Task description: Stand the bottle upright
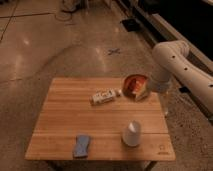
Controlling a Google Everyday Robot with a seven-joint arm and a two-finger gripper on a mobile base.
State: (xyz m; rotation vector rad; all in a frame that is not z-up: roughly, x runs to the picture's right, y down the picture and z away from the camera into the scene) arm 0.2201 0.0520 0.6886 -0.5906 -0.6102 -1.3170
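The bottle [105, 96] lies on its side near the middle back of the wooden table [65, 120], with its whitish cap pointing right. It is pale, with a white label with dark markings. My white arm [172, 57] comes in from the right and bends down to the table's back right corner. My gripper [148, 90] is at the arm's lower end, right beside an orange-red object [134, 87], and about a bottle-length to the right of the bottle's cap.
A white paper cup [132, 134] stands near the table's front right. A blue sponge [82, 145] lies at the front edge, left of the cup. Shiny floor surrounds the table, and dark furniture runs along the right.
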